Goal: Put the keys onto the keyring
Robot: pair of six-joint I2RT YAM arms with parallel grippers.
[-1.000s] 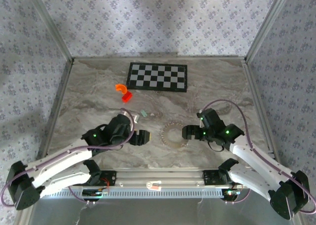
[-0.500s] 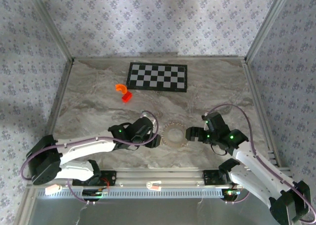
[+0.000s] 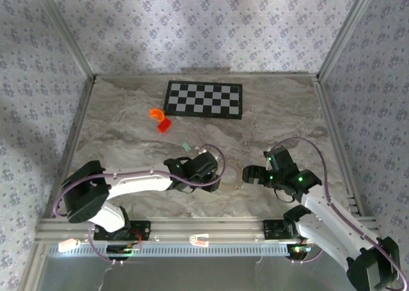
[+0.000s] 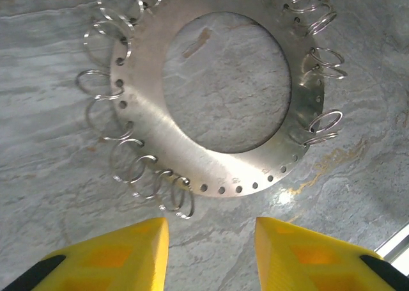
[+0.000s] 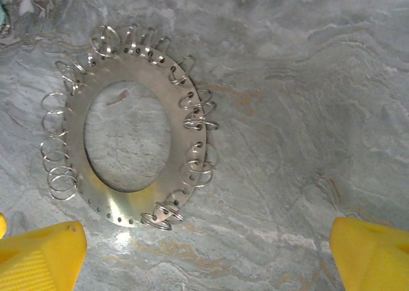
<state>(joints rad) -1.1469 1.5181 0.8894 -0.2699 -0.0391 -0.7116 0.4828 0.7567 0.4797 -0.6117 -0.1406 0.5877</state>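
Currently the left gripper (image 4: pixel 208 252) hangs just at the near rim of the keyring (image 4: pixel 217 173), with its yellow fingers (image 4: pixel 137 252) apart and nothing between them. The keyring is a flat metal plate with a wide hole, and many small wire rings hang through its edge. The right gripper (image 5: pixel 204 265) stands wide open on the other side of the same plate and is also empty. The key (image 3: pixel 186 146), a tiny teal piece, lies on the table (image 3: pixel 287 112) behind the left arm. It is near the keyring but not touching it, and no gripper holds it.

Several things could go wrong from here. The plate lies flat on the marble, so fingers that close on it may scrape the surface and slide off the thin edge. They may also catch only one loose wire ring (these stick out all around the rim), and the plate would then swing or turn. A push from one side would move the plate toward the other gripper. Both grippers are near each other, so they could collide over it.

For open room, the keyring sits in the near-middle of the table, well apart from the side rails. Bare marble lies to the right and beyond it. The orange piece (image 3: pixel 156 114), the red piece (image 3: pixel 164 126) and the checkerboard (image 3: pixel 204 99) stay far back, out of the way.
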